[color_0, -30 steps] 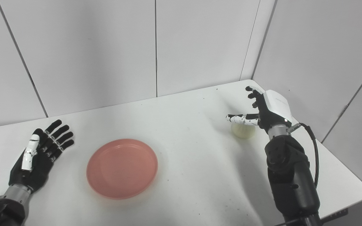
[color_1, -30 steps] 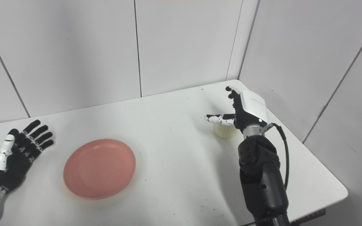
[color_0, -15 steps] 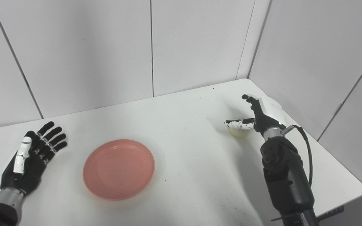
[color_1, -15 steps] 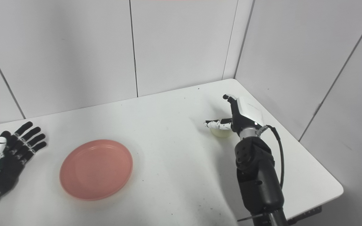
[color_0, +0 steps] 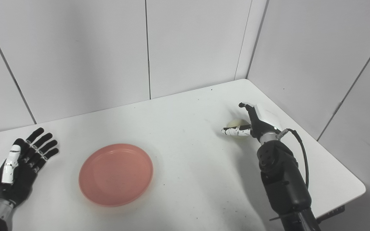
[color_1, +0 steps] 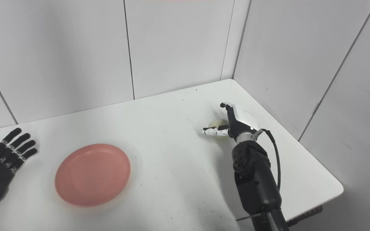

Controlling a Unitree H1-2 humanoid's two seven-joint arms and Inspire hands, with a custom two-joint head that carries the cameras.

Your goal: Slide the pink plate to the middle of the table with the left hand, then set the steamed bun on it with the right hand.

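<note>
right robot hand (color_0: 252, 123) cups the pale round steamed bun (color_0: 236, 123) at the white worktop's (color_0: 188, 166) right, fingers spread, grip unconfirmed. round pink plastic plate (color_0: 116, 174) waits left of centre; left robot hand (color_0: 18, 168) lies spread, empty.

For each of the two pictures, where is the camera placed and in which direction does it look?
Left eye view: on the head, looking down at the white table; left hand wholly visible, right hand at the steamed bun.
Right eye view: beside it, slightly to the right; left hand cut by the picture's edge.
Shared: pink plate, bun, both arms, corner walls.
</note>
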